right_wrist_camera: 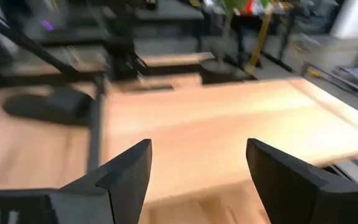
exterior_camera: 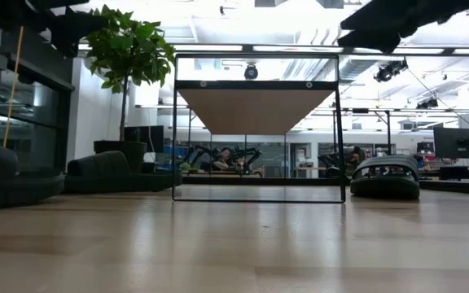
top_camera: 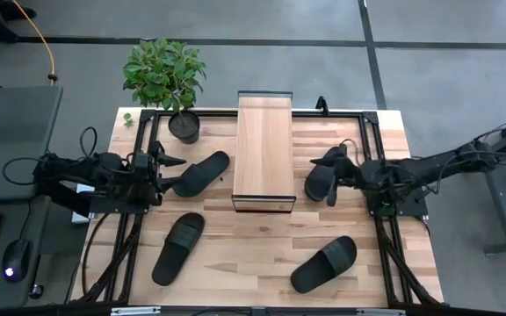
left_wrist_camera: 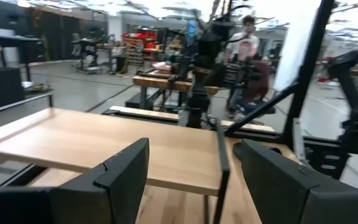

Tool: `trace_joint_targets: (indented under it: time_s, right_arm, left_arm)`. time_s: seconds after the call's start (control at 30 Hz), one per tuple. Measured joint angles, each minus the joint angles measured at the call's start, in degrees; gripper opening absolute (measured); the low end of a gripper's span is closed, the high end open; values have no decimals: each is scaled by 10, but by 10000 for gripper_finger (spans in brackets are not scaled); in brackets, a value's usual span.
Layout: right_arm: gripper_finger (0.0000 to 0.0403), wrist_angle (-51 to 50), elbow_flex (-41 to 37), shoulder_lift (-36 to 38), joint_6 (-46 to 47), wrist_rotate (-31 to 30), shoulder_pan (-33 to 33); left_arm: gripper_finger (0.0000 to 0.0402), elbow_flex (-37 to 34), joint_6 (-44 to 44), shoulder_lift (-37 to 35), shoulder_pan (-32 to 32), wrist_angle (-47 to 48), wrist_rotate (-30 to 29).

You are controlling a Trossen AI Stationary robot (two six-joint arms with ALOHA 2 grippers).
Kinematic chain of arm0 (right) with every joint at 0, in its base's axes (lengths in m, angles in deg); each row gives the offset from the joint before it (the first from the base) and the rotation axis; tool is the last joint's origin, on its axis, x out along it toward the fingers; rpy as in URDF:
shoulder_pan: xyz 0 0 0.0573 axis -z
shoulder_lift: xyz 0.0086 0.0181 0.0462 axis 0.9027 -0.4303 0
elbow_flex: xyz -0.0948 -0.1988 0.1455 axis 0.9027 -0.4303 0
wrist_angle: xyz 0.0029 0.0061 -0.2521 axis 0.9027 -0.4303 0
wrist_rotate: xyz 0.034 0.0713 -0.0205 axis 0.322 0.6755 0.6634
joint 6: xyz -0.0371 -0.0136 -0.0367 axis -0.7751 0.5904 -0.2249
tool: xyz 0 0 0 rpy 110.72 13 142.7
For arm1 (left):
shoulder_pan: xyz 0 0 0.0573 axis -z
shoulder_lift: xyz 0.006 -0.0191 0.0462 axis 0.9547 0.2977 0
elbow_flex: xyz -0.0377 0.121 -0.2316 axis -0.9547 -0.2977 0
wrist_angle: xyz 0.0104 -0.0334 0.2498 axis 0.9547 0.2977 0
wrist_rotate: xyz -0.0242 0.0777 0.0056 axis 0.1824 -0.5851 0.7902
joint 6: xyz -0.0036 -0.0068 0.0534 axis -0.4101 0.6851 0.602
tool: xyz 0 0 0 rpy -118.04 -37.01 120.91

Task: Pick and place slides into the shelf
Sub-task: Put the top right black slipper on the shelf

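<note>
Flanking shelf [top_camera: 264, 149] on wood table [top_camera: 262, 254]: left gripper [top_camera: 176, 161], right gripper [top_camera: 323, 164], both spread, empty.

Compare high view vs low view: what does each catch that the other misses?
Only the high view: the length of both arms, out to the left gripper and the right gripper, each beside a slide near the shelf, and the two front slides lying on the table.

Only the low view: the open space under the shelf's plank, and the room behind it.

Both: the shelf, the potted plant, the slide right of the shelf, and the wooden tabletop.
</note>
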Motion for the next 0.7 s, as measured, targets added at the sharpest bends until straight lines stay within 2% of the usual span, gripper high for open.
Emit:
trace_joint_targets:
  time_s: [0.2,0.4,0.7]
  right_arm:
    - [255,-175,110,-101,54,-146,-62]
    - [255,-342,192,-195,122,-236,-110]
    - [255,-563,261,-307,270,-240,-124]
  left_arm:
    - [239,0,0,0,0,2,-1]
    - [239,0,0,0,0,2,-1]
    - [239,0,0,0,0,5,-14]
